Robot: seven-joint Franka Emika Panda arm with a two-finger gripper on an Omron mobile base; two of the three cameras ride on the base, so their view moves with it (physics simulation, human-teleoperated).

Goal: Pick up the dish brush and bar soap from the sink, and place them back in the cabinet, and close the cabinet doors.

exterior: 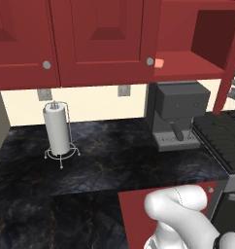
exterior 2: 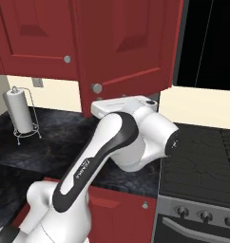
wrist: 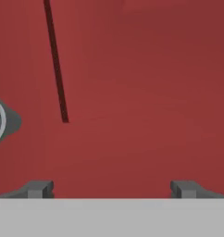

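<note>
Bar soap sits on the cabinet shelf; our gripper faces a door, jaws spread wide, knob left.

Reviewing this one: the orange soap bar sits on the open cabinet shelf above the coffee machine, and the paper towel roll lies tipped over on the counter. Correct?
Not quite. The paper towel roll stands upright in its wire holder on the counter, as the left base view shows. The soap bar is indeed on the open cabinet shelf above the coffee machine.
</note>
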